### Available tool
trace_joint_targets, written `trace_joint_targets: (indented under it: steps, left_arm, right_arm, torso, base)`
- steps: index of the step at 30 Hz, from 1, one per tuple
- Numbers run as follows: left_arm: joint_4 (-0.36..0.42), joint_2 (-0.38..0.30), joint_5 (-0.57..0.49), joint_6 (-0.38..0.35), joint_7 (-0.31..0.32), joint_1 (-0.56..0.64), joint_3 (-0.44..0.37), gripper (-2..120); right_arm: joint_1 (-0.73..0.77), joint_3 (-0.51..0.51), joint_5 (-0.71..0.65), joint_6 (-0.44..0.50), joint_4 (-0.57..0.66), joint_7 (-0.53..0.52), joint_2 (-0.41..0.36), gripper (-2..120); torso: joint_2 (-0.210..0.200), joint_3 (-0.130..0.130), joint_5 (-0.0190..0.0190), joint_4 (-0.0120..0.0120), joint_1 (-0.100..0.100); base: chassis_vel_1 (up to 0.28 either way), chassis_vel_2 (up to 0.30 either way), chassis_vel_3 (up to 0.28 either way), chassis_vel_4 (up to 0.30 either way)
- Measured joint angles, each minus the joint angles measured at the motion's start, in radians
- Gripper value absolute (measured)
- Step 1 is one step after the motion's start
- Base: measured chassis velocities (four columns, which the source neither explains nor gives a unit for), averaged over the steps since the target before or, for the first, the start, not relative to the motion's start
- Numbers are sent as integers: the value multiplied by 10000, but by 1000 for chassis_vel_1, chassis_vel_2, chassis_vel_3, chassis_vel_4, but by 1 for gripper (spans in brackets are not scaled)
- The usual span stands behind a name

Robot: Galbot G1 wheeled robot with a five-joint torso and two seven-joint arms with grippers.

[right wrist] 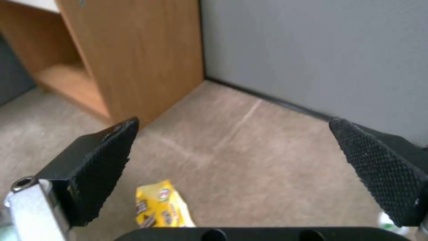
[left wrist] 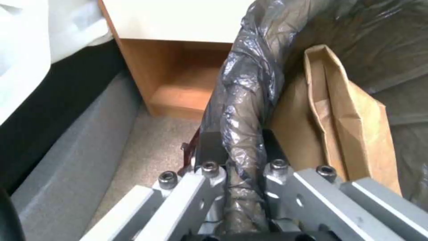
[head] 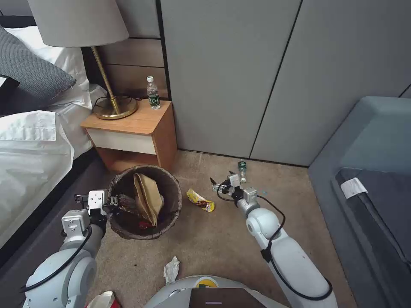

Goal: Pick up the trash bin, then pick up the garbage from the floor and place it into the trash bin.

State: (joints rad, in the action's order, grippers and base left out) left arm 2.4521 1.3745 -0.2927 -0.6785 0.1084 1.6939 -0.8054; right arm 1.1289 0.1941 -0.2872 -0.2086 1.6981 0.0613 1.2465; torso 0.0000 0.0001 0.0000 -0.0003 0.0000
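Tissue nearest, nightstand behind trash bin

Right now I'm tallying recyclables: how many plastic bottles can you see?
2. One bottle stands upright on the nightstand beside the lamp; the other bottle lies on the carpet by the wall, just past the right pincer. More may be hidden inside the bin.
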Motion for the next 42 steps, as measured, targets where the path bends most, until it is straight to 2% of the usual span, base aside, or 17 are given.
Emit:
trace_joint_targets:
  steps: [6, 15, 28, 42]
  left_arm:
    - [175, 55, 5, -7, 6, 163, -32, 3]
    - [318, 115, 8, -10, 11, 326, -136, 3]
    - [298, 235, 11, -6, -5, 297, -262, 3]
    - [212, 217, 24, -7, -5, 212, -174, 3]
  right_arm:
    - [-761, -647, -802, -415, -1022, 242, 48, 100]
    - [-1635, -1211, -804, -489, -2564, 822, 269, 100]
    - [-2477, -1791, 270, -298, -4793, 1111, 758, 100]
    - [-2856, -2079, 969, -94, -6164, 1126, 1021, 100]
  torso:
    - [0, 0, -1, 3, 0]
    - [0, 0, 0, 1, 0]
    - [0, 0, -1, 1, 0]
    - [0, -1, -1, 2, 0]
  base:
    - [0, 0, 0, 0]
    - [0, 0, 0, 0]
    - [0, 0, 0, 0]
    - [0, 0, 0, 0]
